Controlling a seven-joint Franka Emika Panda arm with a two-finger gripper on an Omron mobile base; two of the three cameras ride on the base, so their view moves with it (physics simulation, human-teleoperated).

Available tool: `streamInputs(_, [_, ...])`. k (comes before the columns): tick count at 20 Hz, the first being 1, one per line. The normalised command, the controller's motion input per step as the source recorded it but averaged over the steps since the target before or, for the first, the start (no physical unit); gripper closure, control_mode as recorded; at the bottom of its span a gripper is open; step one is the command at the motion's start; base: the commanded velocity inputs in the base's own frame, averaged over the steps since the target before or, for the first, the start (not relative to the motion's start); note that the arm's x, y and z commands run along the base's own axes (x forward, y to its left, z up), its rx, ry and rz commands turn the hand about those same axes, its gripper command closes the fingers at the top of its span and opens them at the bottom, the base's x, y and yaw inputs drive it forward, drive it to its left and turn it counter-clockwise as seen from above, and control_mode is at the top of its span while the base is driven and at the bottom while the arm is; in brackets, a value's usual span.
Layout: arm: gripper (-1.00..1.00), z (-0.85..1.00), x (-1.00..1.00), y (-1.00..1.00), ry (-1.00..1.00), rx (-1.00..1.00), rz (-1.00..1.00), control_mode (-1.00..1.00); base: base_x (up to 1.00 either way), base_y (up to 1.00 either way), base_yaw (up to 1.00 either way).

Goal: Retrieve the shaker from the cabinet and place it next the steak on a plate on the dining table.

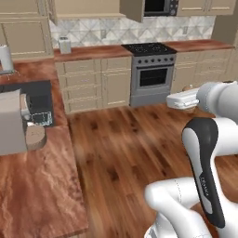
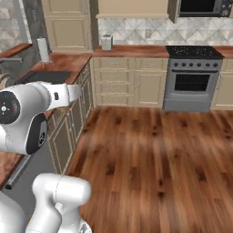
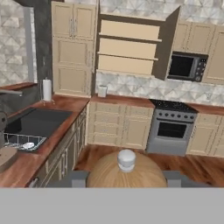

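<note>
In the hand view a brown wooden shaker (image 3: 109, 175) with a pale rounded knob sits close up at the bottom centre. My gripper (image 3: 126, 177) is shut on it, one grey fingertip on each side. The cabinet (image 3: 129, 48) hangs on the far wall with its door swung open to the right and its pale shelves bare. My white hand (image 1: 182, 99) is held out over the wooden floor, well short of that wall. The steak, the plate and the dining table are out of view.
A steel stove (image 3: 168, 127) with a microwave (image 3: 186, 65) above it stands right of the cabinet. A reddish worktop (image 1: 42, 186) with a dark sink (image 3: 35, 120) and a wire rack (image 3: 24, 142) runs along the left. Wooden floor (image 1: 130, 148) lies ahead.
</note>
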Motion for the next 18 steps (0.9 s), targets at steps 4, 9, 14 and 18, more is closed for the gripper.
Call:
streamInputs(4, [1.0, 0.0, 0.0, 0.0, 0.0, 0.0, 0.0, 1.0, -0.26, 1.0, 0.01])
streamInputs(9, [1.0, 0.0, 0.0, 0.0, 0.0, 0.0, 0.0, 1.0, -0.47, 1.0, 0.02])
streamInputs(14, [1.0, 0.0, 0.0, 0.0, 0.0, 0.0, 0.0, 1.0, -0.89, 1.0, 0.02])
streamInputs(18, [1.0, 0.0, 0.0, 0.0, 0.0, 0.0, 0.0, 1.0, -1.0, 1.0, 0.02])
